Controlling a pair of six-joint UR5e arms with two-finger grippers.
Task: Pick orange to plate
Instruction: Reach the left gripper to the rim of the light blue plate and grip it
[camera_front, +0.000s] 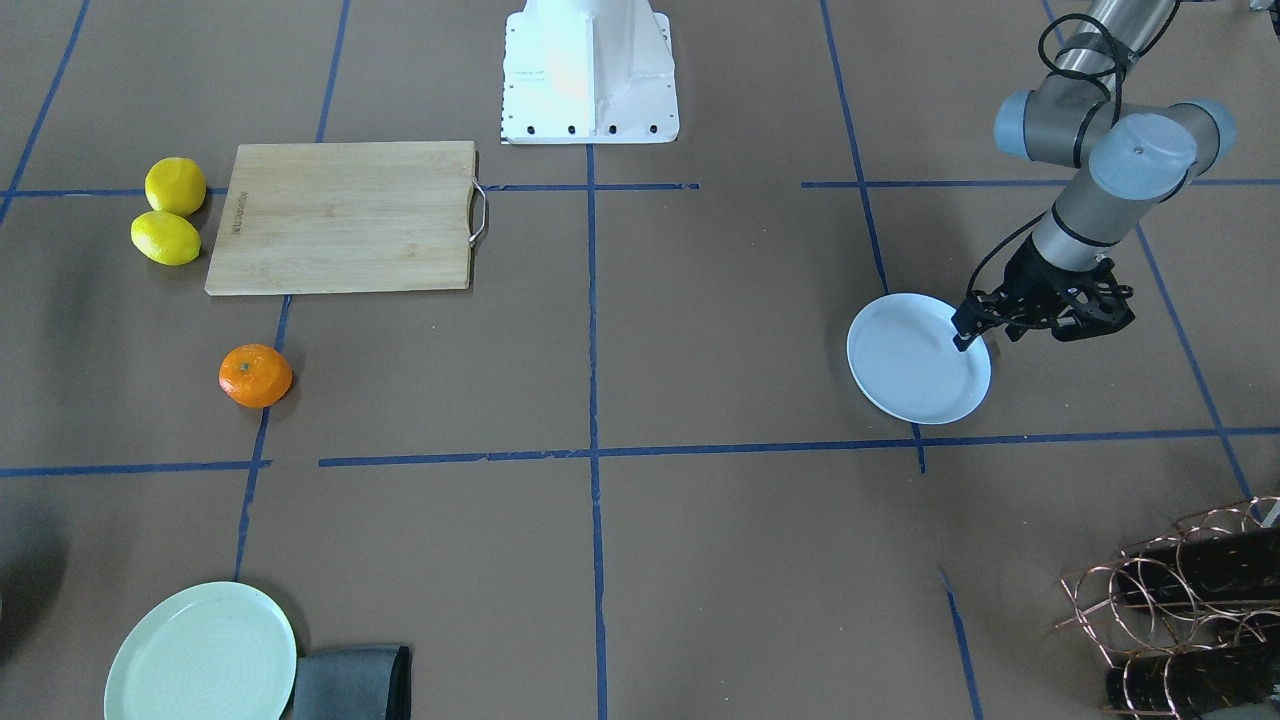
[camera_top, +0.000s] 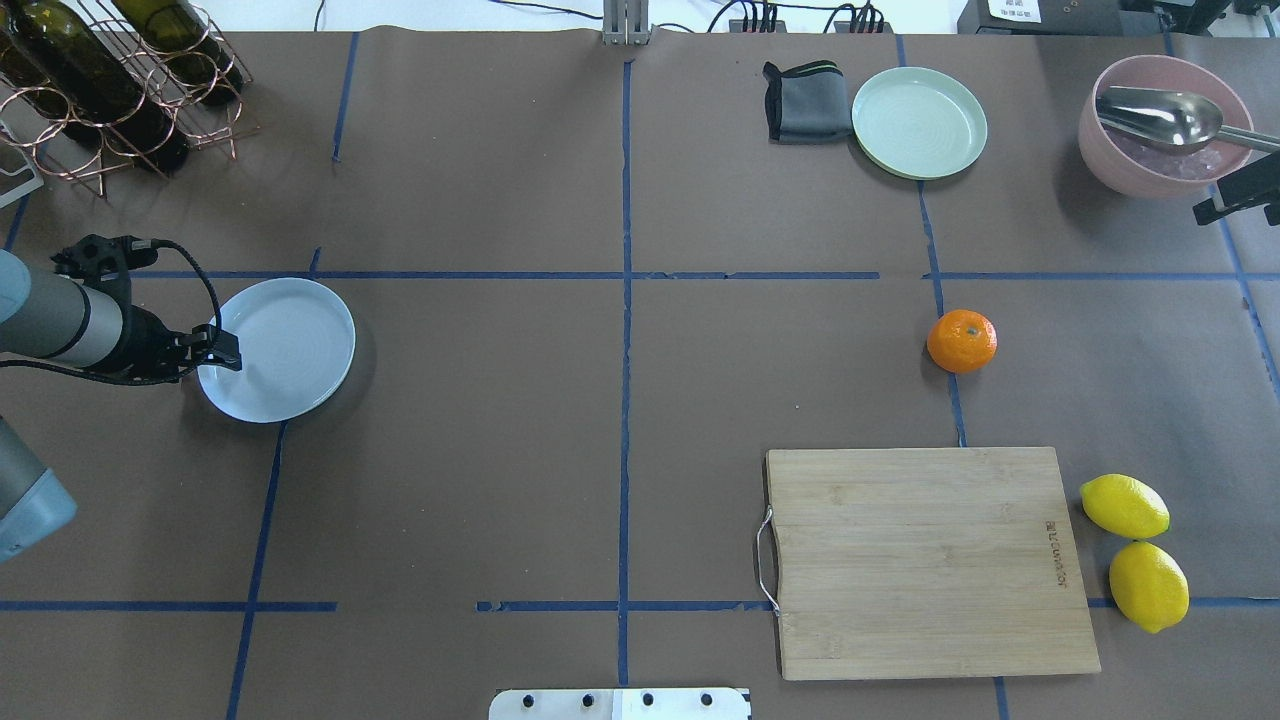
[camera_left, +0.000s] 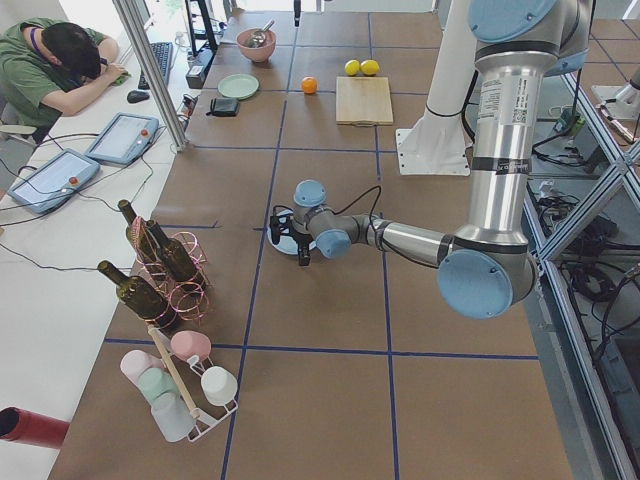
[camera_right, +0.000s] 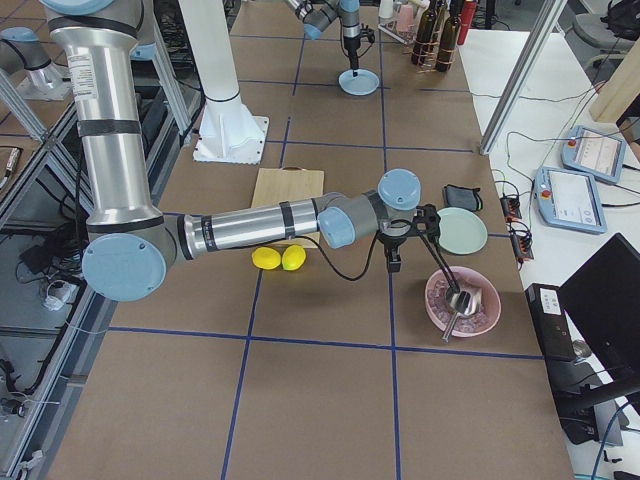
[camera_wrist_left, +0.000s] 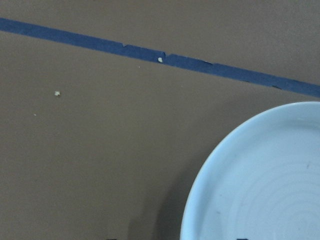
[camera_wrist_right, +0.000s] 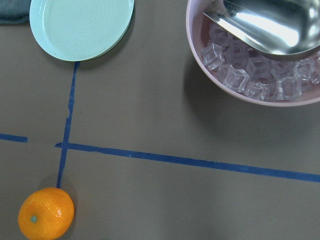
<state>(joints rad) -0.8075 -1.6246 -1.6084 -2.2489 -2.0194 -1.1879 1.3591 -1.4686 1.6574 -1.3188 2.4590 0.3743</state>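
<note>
The orange (camera_top: 962, 341) lies alone on the brown table on the right half, just beyond the cutting board; it also shows at the lower left of the right wrist view (camera_wrist_right: 46, 213). The pale bluish-white plate (camera_top: 280, 350) sits far off on the left half and holds nothing. My left gripper (camera_top: 225, 352) is low at the plate's left rim, open, with the rim (camera_wrist_left: 200, 200) between its fingers. My right gripper (camera_right: 412, 250) hangs open and empty above the table beside the pink bowl, well away from the orange.
A wooden cutting board (camera_top: 925, 560) with two lemons (camera_top: 1135, 550) beside it lies near the robot's base. At the far right are a pale green plate (camera_top: 919, 122), a grey cloth (camera_top: 803, 100) and a pink bowl (camera_top: 1100, 150) of ice with a spoon. A bottle rack (camera_top: 110, 90) stands far left.
</note>
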